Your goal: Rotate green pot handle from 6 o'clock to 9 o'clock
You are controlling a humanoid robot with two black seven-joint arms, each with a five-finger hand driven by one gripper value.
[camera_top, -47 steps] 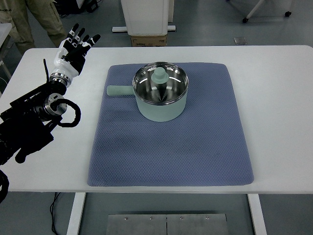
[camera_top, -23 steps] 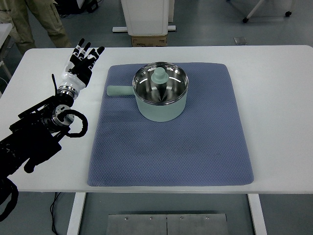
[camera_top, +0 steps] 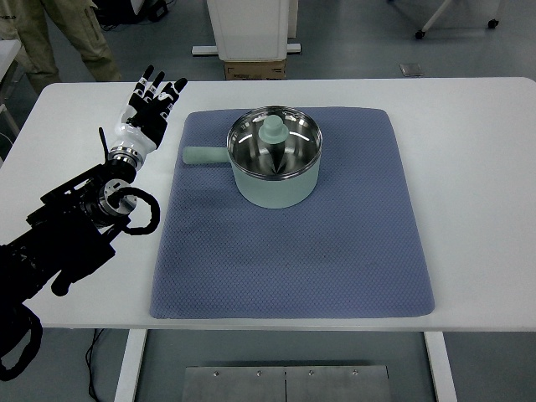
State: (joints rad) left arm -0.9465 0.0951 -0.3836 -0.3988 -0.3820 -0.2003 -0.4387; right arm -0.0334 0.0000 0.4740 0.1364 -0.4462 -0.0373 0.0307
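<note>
The green pot (camera_top: 275, 172) stands upright on the far half of a blue mat (camera_top: 293, 251), pale mint outside, shiny steel inside. Its lid (camera_top: 273, 130), with a mint knob, sits on the rim. Its short straight handle (camera_top: 205, 156) sticks out level to the left, at 9 o'clock.

I see a white rectangular tabletop (camera_top: 469, 167) on white legs over grey floor (camera_top: 352, 42). Beyond it stand a white cabinet (camera_top: 251, 25), a brown cardboard box (camera_top: 254, 69) and a person's khaki trousers (camera_top: 71, 33).
</note>
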